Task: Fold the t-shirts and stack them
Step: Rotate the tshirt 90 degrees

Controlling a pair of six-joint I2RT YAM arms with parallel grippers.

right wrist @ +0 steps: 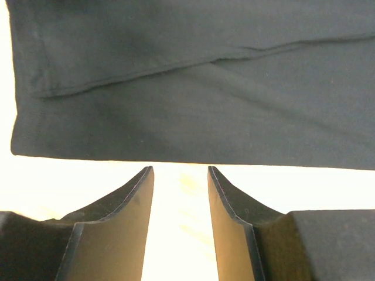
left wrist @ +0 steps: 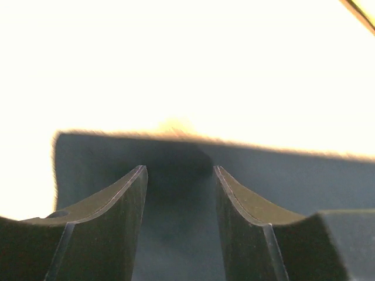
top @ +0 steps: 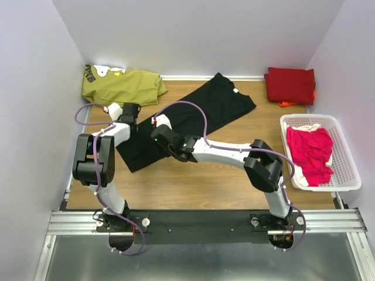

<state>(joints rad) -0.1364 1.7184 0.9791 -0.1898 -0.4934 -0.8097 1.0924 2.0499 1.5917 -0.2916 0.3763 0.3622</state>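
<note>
A black t-shirt [top: 205, 108] lies flat and diagonal on the wooden table, folded lengthwise. My left gripper [top: 130, 111] is open at its left edge; in the left wrist view the fingers [left wrist: 179, 170] straddle the black cloth [left wrist: 176, 228], with the cloth's edge just ahead. My right gripper [top: 158, 124] is open and empty beside the shirt's lower-right edge; in the right wrist view its fingers [right wrist: 180, 170] are over bare table, with the hemmed cloth [right wrist: 205, 88] just beyond the tips. A folded dark red t-shirt [top: 290, 85] lies at the back right. Pink t-shirts [top: 309, 153] lie crumpled in a basket.
A white plastic basket [top: 347, 153] stands at the right edge. An olive-green shirt [top: 123, 86] with a cartoon print lies at the back left. Something orange [top: 285, 103] peeks out under the red shirt. White walls close in the back and sides.
</note>
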